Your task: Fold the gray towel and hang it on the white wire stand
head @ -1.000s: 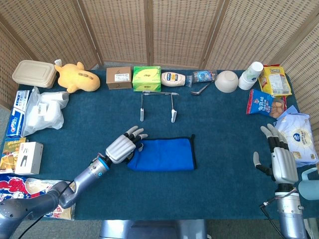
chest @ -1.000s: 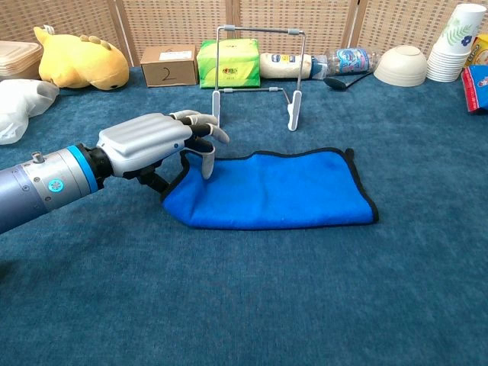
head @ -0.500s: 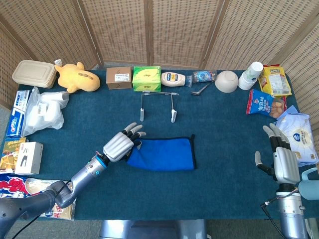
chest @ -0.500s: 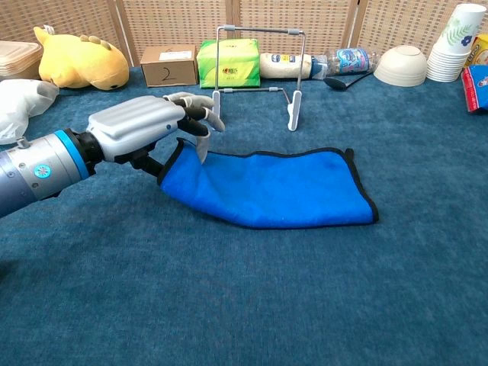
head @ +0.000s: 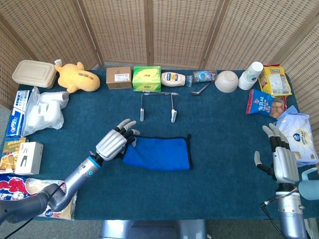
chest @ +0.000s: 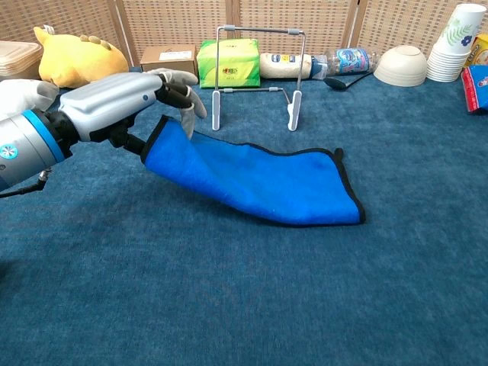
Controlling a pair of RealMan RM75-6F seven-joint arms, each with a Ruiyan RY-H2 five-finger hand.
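While the left hand (chest: 126, 95) pinches the towel's (chest: 259, 179) raised end, the right hand (head: 279, 157) rests spread; bowl's (chest: 404, 65) inside hidden.

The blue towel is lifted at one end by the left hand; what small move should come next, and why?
Probably keep raising the left hand and carry it toward the white wire stand. It holds the blue towel's left end off the table, but the right end still rests on the cloth, below the stand's top bar.
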